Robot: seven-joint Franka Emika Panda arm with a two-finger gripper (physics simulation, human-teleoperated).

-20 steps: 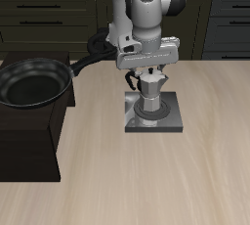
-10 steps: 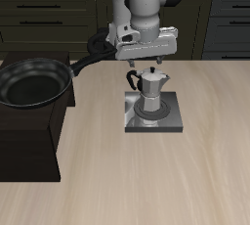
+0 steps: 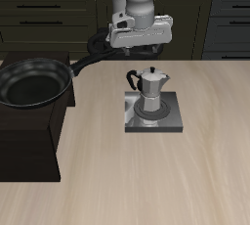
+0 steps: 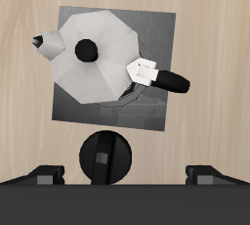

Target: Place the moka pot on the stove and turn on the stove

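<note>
The silver moka pot [image 3: 150, 93] stands upright on the coil of the grey stove [image 3: 131, 123], with its black handle pointing sideways. From the wrist view I look down on the pot's lid and black knob [image 4: 86, 49], its handle [image 4: 168, 78], and the stove plate [image 4: 156, 33]. The stove's black knob [image 4: 104, 157] sits at the plate's edge. My gripper [image 3: 143, 51] hangs open above and slightly behind the pot, touching nothing. Its fingertips [image 4: 44, 174] are spread wide, with the stove's knob between them in that view.
A black frying pan [image 3: 34, 80] rests on a large black cabinet block [image 3: 29, 136] beside the stove, its handle reaching back toward the arm. Dark drawers line the wall behind the table.
My gripper let go of the moka pot and rose up and back. The pot stays standing on the stove.
</note>
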